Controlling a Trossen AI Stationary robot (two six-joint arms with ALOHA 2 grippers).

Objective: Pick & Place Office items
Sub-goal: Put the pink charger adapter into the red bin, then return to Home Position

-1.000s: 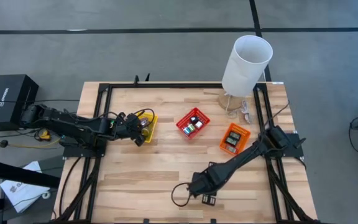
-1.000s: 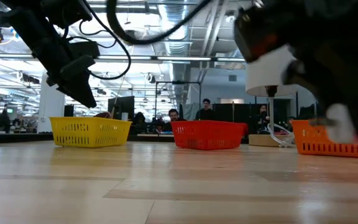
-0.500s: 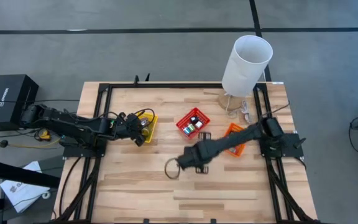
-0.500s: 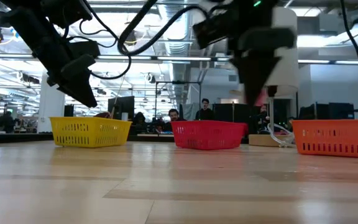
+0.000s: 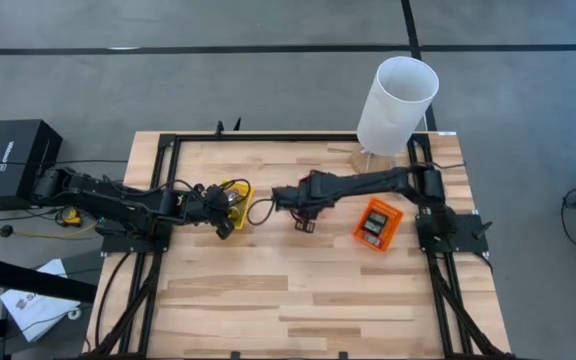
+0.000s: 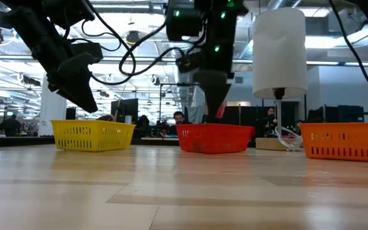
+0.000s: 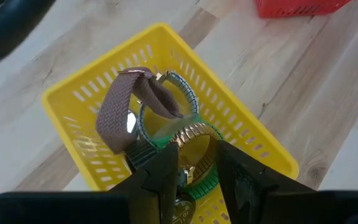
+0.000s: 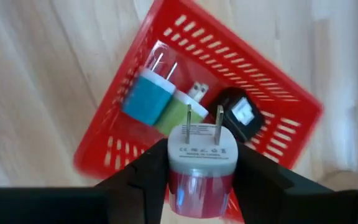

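My right gripper [image 8: 202, 186] is shut on a red wall charger [image 8: 202, 158] with a white face and two prongs. It hangs over the red basket [image 8: 120, 127], which holds a blue, a green and a black charger. In the low view this gripper [image 6: 214, 102] points down above the red basket [image 6: 214, 138]. My left gripper [image 7: 197, 177] stands open above the yellow basket [image 7: 92, 99]. Inside that basket lie a brown strap watch [image 7: 120, 115] and a green and gold banded watch [image 7: 188, 134]. My right gripper pinches the charger's red body [image 8: 182, 180] between its two fingers [image 8: 145, 174], one on each side. The fingers come from above, slanting down. The white pronged face [image 8: 202, 146] points back toward the wrist. The charger is lifted clear above the red basket.
An orange basket [image 5: 378, 223] with dark items sits right of the red one. A tall white cylinder [image 5: 396, 105] stands at the far right on a wooden base. Black frame rails run along the table's left and right sides. The near half of the table is bare wood.
My right gripper has swung from the table's near edge toward the far edge and left, carrying the red charger. It now hangs over the red basket.
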